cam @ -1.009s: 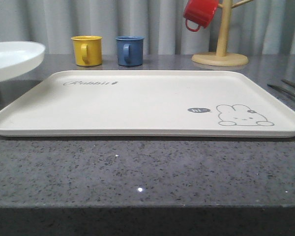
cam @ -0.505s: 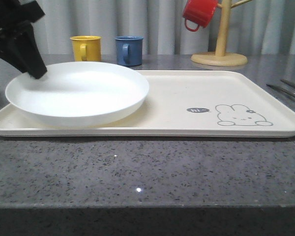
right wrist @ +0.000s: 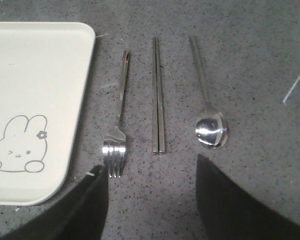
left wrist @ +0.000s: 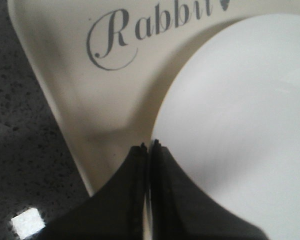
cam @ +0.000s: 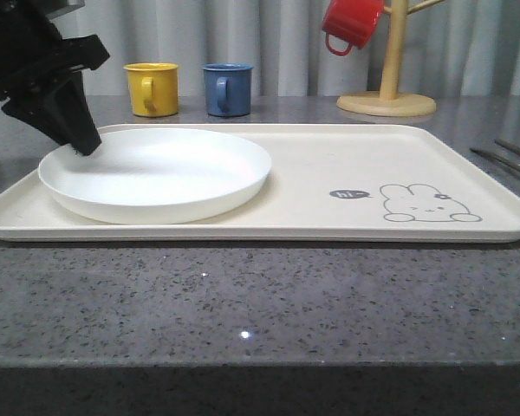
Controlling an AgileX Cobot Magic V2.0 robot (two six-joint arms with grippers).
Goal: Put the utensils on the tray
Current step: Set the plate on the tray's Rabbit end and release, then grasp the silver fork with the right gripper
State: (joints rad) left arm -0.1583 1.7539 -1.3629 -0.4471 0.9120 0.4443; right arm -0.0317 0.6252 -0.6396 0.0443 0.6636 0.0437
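The white plate (cam: pixel 156 173) sits low on the left half of the cream tray (cam: pixel 347 160). My left gripper (cam: pixel 82 143) is shut on the plate's far-left rim. In the left wrist view its jaws (left wrist: pixel 149 146) pinch the edge of the plate (left wrist: pixel 240 125) over the tray (left wrist: pixel 80 100), near the "Rabbit" script. On the counter to the right of the tray (right wrist: pixel 35 75), the fork (right wrist: pixel 119 125), chopsticks (right wrist: pixel 158 100) and spoon (right wrist: pixel 210 127) lie side by side. My right gripper (right wrist: pixel 151 165) hovers open above them with nothing between its fingers.
A yellow mug (cam: pixel 152 88) and a blue mug (cam: pixel 228 89) stand behind the tray. A wooden mug tree (cam: pixel 387 95) with a red mug (cam: pixel 351 24) hung on it stands at the back right. The chopsticks (cam: pixel 503 158) show at the right edge.
The plate has come in from the left in my left gripper, shifted right and dropped low onto the tray's left half.
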